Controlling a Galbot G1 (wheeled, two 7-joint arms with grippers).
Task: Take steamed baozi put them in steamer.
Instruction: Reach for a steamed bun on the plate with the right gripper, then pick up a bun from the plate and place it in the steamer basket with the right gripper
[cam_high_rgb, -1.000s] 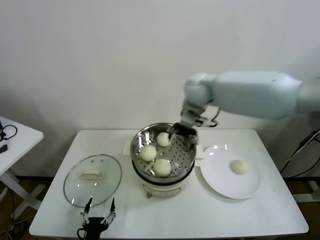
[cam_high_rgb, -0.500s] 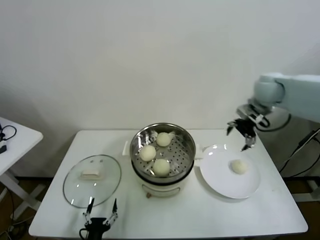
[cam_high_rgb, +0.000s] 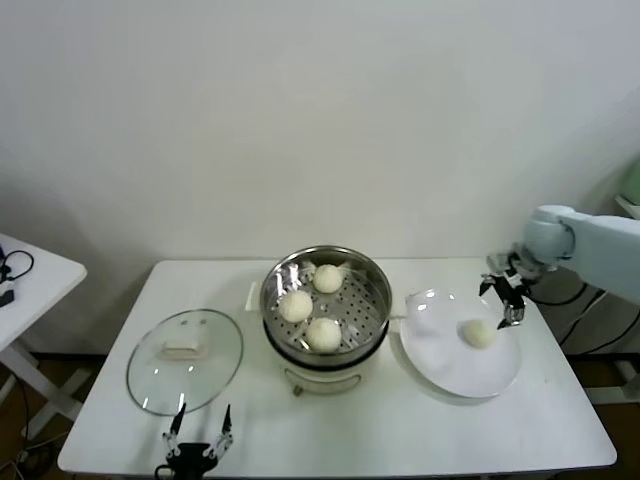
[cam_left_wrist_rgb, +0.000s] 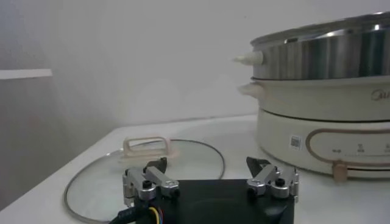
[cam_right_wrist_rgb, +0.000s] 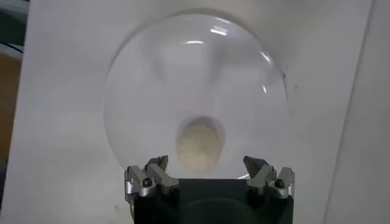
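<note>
Right gripper (cam_high_rgb: 507, 300) spread above plated baozi (cam_high_rgb: 479, 334)

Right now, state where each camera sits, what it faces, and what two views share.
Head: high, facing down at the table; both arms show.
Left wrist: low by the table's front edge, facing the steamer and glass lid; left gripper open.
Right wrist: above the plate, facing down at the last baozi; right gripper open.
Head and right wrist share that plate and baozi.
</note>
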